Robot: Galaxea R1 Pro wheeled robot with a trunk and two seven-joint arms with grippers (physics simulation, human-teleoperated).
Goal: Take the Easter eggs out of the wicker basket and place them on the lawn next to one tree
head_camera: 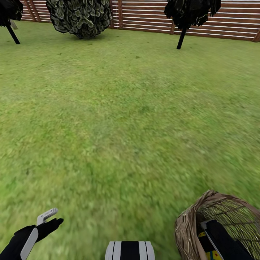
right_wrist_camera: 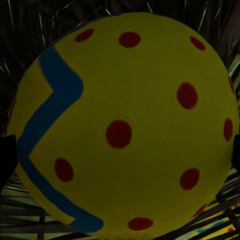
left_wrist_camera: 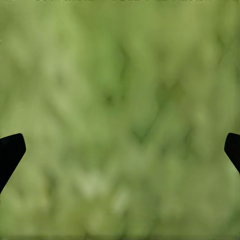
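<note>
The brown wicker basket (head_camera: 187, 227) stands on the lawn (head_camera: 122, 119) at the lower right of the head view, with my right arm reaching down into it. In the right wrist view a yellow Easter egg (right_wrist_camera: 125, 130) with red dots and a blue zigzag band looms very close. My right gripper (right_wrist_camera: 120, 155) is open, its dark fingertips (right_wrist_camera: 6, 155) wide apart on either side of the egg. A sliver of another egg (right_wrist_camera: 220, 231) lies beneath. Yellow egg patches (head_camera: 215, 255) peek beside the arm. My left gripper (head_camera: 50, 219) hovers open over bare grass (left_wrist_camera: 120, 100). The trees are in view.
A round leafy bush (head_camera: 79, 16) and two dark narrow conifers (head_camera: 184, 18) (head_camera: 9, 16) stand at the far edge before a brown slatted fence (head_camera: 216, 21). Wide grass stretches between me and them. My base (head_camera: 130, 251) shows at the bottom centre.
</note>
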